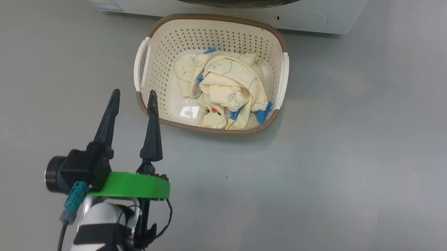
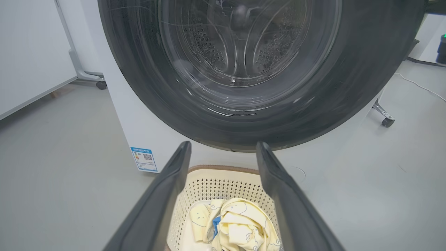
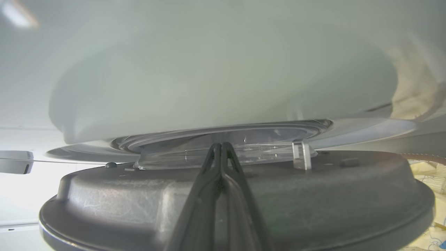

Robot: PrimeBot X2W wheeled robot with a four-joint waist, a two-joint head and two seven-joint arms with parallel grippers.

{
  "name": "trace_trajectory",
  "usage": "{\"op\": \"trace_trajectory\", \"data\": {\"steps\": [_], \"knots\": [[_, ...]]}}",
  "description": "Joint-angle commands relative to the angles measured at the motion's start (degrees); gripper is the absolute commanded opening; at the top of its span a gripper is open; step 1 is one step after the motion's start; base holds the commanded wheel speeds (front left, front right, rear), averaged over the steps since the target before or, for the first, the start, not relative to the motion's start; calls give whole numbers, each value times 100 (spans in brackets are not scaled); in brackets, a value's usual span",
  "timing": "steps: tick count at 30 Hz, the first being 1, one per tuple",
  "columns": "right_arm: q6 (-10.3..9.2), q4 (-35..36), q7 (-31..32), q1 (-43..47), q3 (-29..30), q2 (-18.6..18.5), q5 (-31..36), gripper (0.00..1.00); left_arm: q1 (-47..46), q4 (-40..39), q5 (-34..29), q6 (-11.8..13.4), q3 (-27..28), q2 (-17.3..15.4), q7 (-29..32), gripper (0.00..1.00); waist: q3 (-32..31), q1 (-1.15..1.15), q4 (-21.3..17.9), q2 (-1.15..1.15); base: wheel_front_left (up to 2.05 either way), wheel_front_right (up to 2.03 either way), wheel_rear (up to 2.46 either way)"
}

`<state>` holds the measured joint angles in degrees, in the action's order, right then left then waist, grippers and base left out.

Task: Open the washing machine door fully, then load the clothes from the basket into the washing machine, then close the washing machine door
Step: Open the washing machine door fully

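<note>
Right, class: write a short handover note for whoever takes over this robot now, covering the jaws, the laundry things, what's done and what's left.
Left gripper: jaws open, empty, beside the near-left corner of the basket.
Right gripper: jaws shut, holding nothing, tips at the inner face of the washing machine door.
Done: door swung off the front of the washing machine; how far is unclear.
The clothes all lie in the basket, on the floor before the machine.
Left: open door fully, load clothes, close door.
</note>
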<state>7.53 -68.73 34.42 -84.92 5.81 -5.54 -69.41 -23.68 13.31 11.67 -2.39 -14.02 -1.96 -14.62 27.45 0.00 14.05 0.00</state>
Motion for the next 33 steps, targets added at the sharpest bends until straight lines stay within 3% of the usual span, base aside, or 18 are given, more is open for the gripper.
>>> {"op": "trace_trajectory", "data": {"steps": [1, 12, 18, 33], "knots": [[-4, 192, 135, -110, -87, 241, -2, 0, -95, -145, 37, 41, 166, -93, -38, 100, -11, 0, -8, 0, 0, 0, 0], [-4, 625, 899, 494, -290, 262, -300, 0, -25, -97, 63, 72, 157, -92, -38, 100, -201, 0, -100, 0, 0, 0, 0], [-4, 1198, 1437, 1112, -616, 265, -842, 0, 60, -2, 83, 64, 100, -92, -38, 100, -423, 0, -80, 0, 0, 0, 0], [-4, 2994, 1621, 3003, -2108, 266, -2455, 0, 273, 205, 111, 60, 26, -92, -38, 100, -904, 0, -67, 0, 0, 0, 0]]}}
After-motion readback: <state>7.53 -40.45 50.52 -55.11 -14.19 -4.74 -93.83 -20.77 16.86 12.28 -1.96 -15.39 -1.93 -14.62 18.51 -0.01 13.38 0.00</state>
